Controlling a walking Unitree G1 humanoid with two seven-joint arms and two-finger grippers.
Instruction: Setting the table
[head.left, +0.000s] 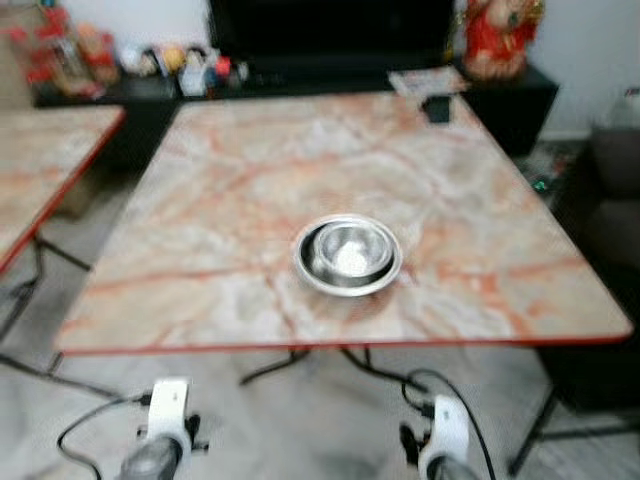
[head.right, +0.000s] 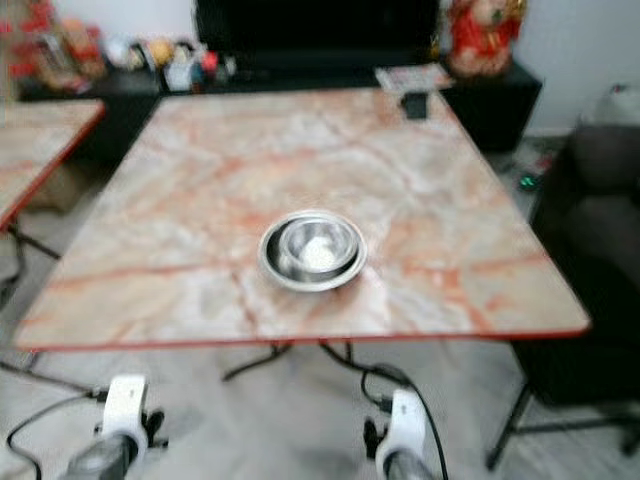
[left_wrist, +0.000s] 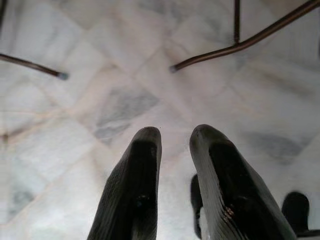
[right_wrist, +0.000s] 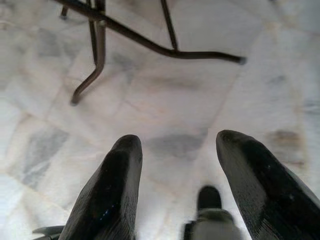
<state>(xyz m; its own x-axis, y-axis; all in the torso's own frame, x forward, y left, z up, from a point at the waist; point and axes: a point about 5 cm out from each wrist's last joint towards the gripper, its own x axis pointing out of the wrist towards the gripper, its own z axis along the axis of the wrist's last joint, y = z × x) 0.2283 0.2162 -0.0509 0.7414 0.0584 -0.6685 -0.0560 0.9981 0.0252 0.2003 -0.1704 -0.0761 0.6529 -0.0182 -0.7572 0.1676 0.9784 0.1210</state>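
Steel bowl (head.left: 349, 252) nested in plate (head.left: 310, 274)

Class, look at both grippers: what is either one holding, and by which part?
Nothing. The left gripper and right gripper both hang empty over the floor.

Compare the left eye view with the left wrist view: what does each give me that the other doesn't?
Left eye alone: the marble-topped table with a steel bowl stacked in a steel plate, and a dark cabinet behind. Left wrist alone: the left gripper, fingers slightly apart, holding nothing, pointing down. Both share the pale floor and the table's dark metal legs.
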